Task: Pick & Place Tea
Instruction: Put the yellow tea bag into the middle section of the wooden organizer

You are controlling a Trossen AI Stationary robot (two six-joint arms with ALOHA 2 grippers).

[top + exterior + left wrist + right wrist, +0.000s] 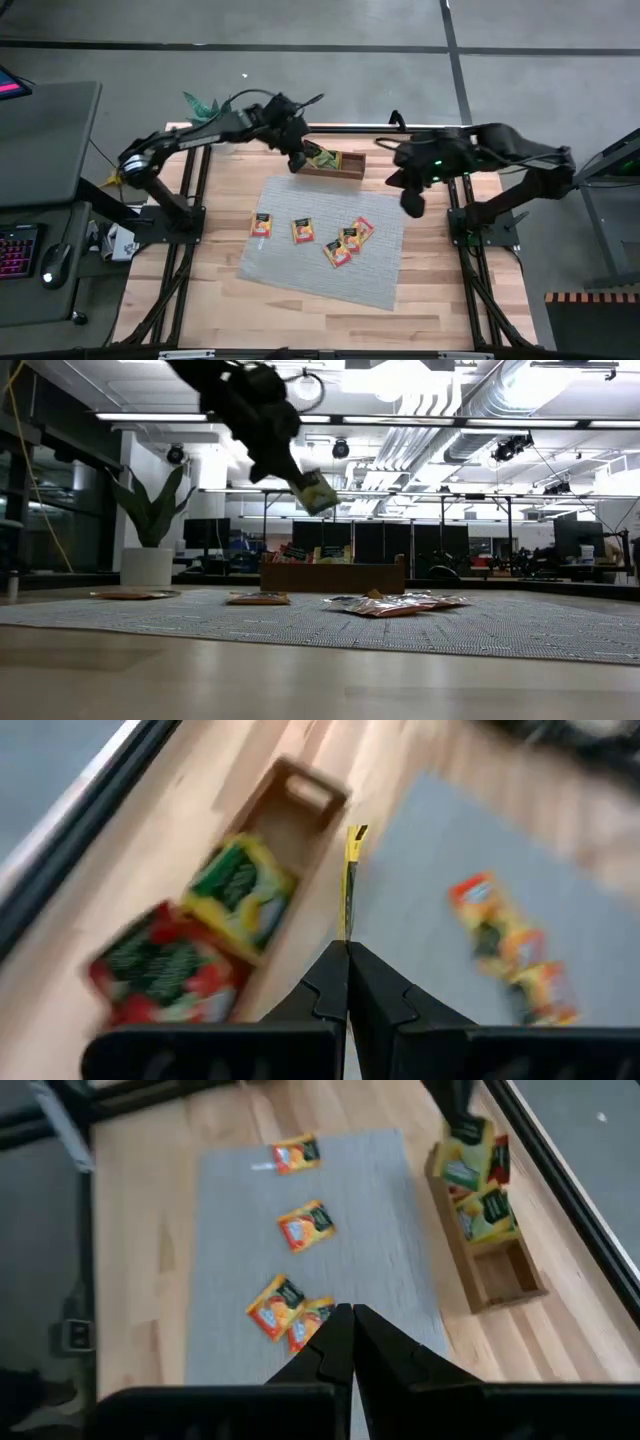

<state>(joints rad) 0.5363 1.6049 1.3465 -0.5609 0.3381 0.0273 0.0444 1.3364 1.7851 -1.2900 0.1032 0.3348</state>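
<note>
My left gripper (pixel 303 158) hovers above the brown wooden tray (pixel 350 168) at the mat's far edge, shut on a yellow-green tea sachet (pixel 318 492). The tray holds red sachets (pixel 160 970) in one compartment and green-yellow ones (pixel 240 895) in the middle; its end compartment (pixel 305 800) is bare. Several orange-red sachets (pixel 262 225) (pixel 302 230) (pixel 348 242) lie flat on the grey woven mat (pixel 330 270). My right gripper (pixel 412 203) moves, shut, above the mat's right edge, touching nothing. My left gripper pinches the sachet between its two fingers by one edge (pixel 348 925); the wrist view shows the sachet edge-on, sticking out past the fingertips. The fingers slant down from the table's left. The sachet hangs tilted below them (pixel 318 492), lifted clear above the tray (pixel 333 575).
The mat lies skewed in the middle of the wooden table (pixel 230 300), with bare wood on its left, right and near sides. Black frame rails (pixel 195 180) run along the table's edges. A potted plant (pixel 148 530) stands at the far left corner.
</note>
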